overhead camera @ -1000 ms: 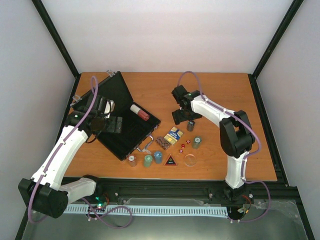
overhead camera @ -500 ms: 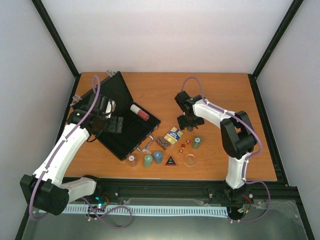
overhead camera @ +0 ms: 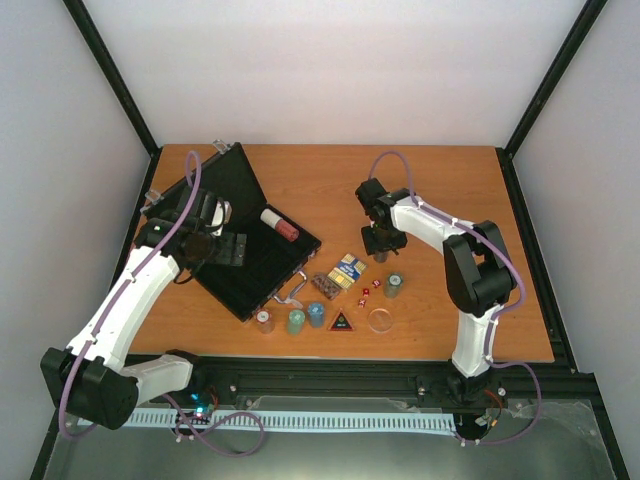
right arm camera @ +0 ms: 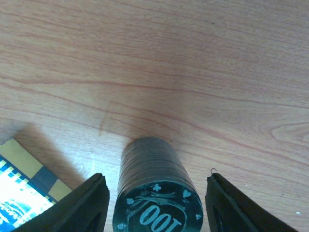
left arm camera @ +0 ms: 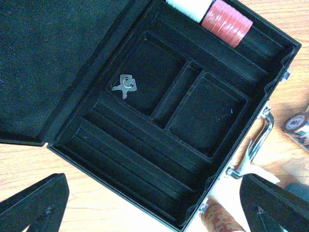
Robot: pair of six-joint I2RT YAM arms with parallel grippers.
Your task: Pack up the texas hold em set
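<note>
The black case (overhead camera: 250, 250) lies open at the left, a red and white chip stack (overhead camera: 279, 224) in its far slot. Small keys (left arm camera: 124, 86) rest in a tray compartment (left arm camera: 203, 111). My left gripper (overhead camera: 215, 245) hovers open above the case, its fingers (left arm camera: 38, 208) wide apart with nothing between them. My right gripper (overhead camera: 381, 245) straddles a standing black chip stack (right arm camera: 154, 193). Its fingers (right arm camera: 89, 203) flank the stack with a gap on each side. Card decks (overhead camera: 347, 270), red dice (overhead camera: 368, 290), a black triangle (overhead camera: 341, 322) and a clear disc (overhead camera: 380, 319) lie in front of the case.
Three chip stacks (overhead camera: 296, 321) stand in a row near the table's front edge, and another stack (overhead camera: 394, 285) is right of the dice. The case handle (left arm camera: 258, 140) points toward them. A card deck (right arm camera: 24, 193) lies just left of my right gripper.
My right gripper has moved nearer and come down over the black chip stack, and its jaws have narrowed. The left arm has stayed still.
</note>
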